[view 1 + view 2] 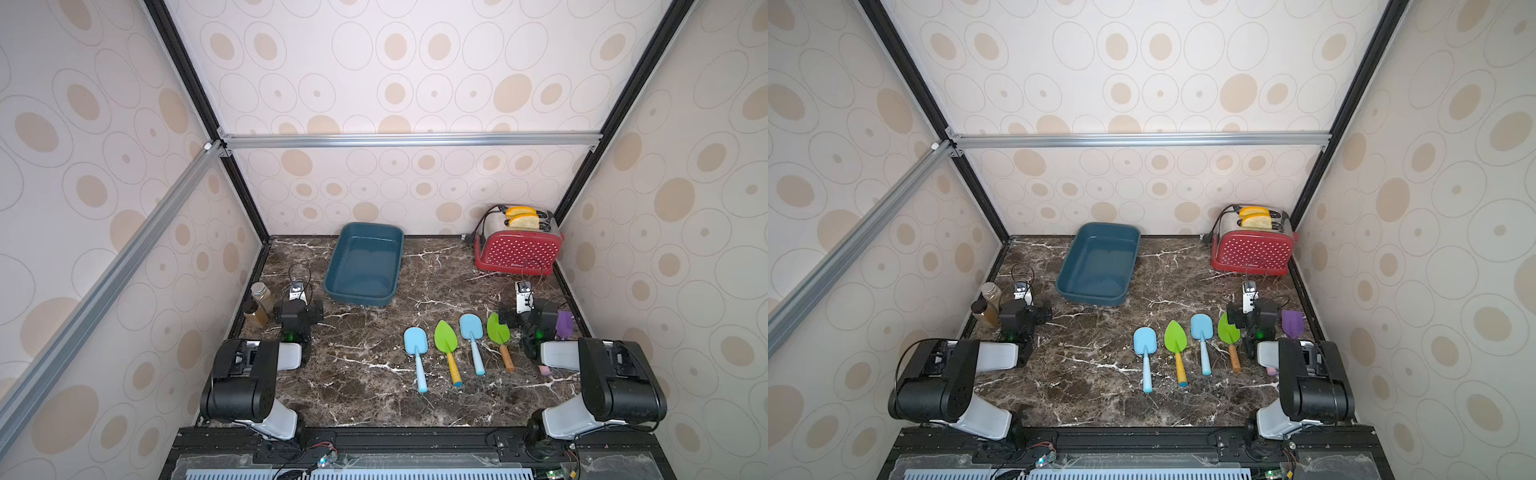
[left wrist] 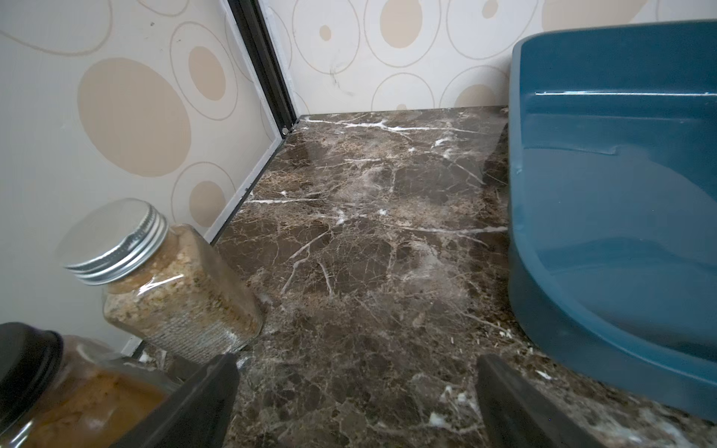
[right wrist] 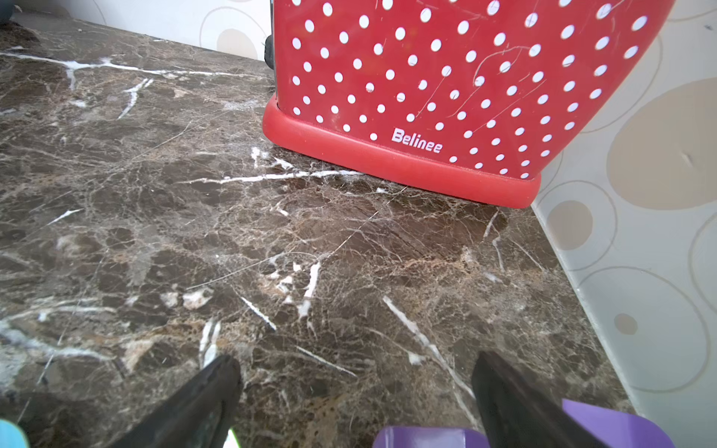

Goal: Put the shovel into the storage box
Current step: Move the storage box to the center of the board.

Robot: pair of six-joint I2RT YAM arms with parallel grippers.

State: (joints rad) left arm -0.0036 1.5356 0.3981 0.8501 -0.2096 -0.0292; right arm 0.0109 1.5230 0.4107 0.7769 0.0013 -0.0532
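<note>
Shovels (image 1: 471,326) lie in a row near right, beside my right gripper (image 3: 355,364), spread wide, empty; my left gripper (image 2: 357,360), equally wide, sits just near-left of the storage box (image 1: 359,297).

Storage box (image 1: 357,298) teal-blue. Toaster (image 1: 519,249) red, white polka dots. Tabletop (image 1: 365,386) dark brown marble, white veins. Light-blue shovels (image 1: 414,341) (image 1: 471,326), green shovels (image 1: 446,337) (image 1: 497,328), purple shovel (image 1: 564,324). My left pincer (image 2: 357,366), right pincer (image 3: 355,358) black.

Purple shovel (image 1: 564,324) partly hidden
</note>
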